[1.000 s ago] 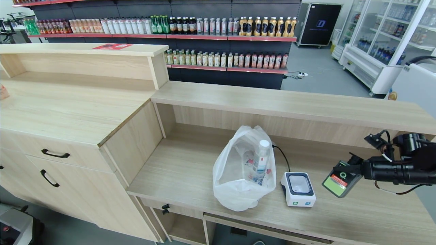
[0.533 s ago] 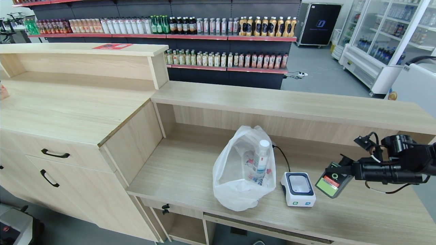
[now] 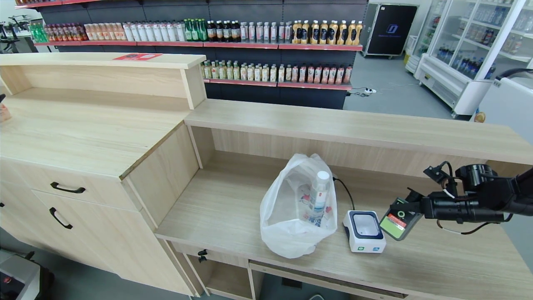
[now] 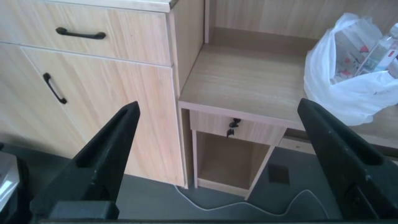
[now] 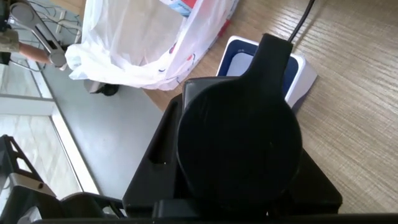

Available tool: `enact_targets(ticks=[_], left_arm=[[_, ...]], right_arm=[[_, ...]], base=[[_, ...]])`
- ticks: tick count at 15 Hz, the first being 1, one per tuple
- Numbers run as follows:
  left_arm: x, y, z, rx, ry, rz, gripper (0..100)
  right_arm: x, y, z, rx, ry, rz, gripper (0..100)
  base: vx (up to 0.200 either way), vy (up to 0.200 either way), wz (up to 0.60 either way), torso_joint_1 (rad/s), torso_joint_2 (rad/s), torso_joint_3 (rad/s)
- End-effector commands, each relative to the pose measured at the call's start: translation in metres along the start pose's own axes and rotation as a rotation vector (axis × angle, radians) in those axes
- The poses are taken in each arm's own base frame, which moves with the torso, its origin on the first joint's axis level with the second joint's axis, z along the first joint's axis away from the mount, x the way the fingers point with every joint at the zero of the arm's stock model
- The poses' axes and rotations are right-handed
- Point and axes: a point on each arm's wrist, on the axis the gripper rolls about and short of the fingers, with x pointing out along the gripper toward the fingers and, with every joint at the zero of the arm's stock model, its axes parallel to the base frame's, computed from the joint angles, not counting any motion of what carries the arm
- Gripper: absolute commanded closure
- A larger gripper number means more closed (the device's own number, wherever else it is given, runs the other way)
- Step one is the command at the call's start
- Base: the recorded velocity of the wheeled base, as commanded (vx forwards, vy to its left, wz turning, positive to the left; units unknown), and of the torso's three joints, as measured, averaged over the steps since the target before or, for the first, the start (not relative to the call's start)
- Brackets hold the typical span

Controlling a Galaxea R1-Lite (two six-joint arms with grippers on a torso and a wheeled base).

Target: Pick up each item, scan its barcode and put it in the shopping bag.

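My right gripper (image 3: 411, 207) is shut on a flat dark box (image 3: 397, 220) with a green and red label. It holds the box tilted above the counter, just right of the white barcode scanner (image 3: 364, 231). The right wrist view has the dark box (image 5: 239, 140) close up, with the scanner (image 5: 300, 73) beyond it. A white plastic shopping bag (image 3: 287, 216) stands open left of the scanner, with a clear white-capped bottle (image 3: 320, 195) upright inside. My left gripper (image 4: 219, 109) hangs open and empty low in front of the counter, with the bag (image 4: 348, 81) off to one side.
A black cable (image 3: 344, 189) runs from the scanner to the back wall. The wooden counter (image 3: 216, 208) has a raised ledge (image 3: 354, 125) behind and a taller cabinet (image 3: 83, 137) with drawers on the left. Bare counter lies right of the scanner.
My right gripper has carried the box leftward, closer to the scanner. The bag, bottle and scanner have stayed put.
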Motion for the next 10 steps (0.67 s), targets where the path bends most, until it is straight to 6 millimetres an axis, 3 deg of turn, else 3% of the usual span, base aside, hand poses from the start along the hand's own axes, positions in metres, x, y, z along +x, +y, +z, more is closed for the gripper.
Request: enact_targets(ticks=[1,10], left_arm=[[0.000,0.000,0.000,0.000,-0.001,0.001,0],[0.000,0.000,0.000,0.000,-0.001,0.001,0]], right_arm=[[0.005,-0.001,0.000,-0.004,0.004,0.007,100],[0.015,-0.005,0.006,-0.014,0.005,0.018,100]], base=[[0.000,0.000,0.00,0.000,0.00,0.000],[0.000,0.000,0.00,0.000,0.00,0.000]])
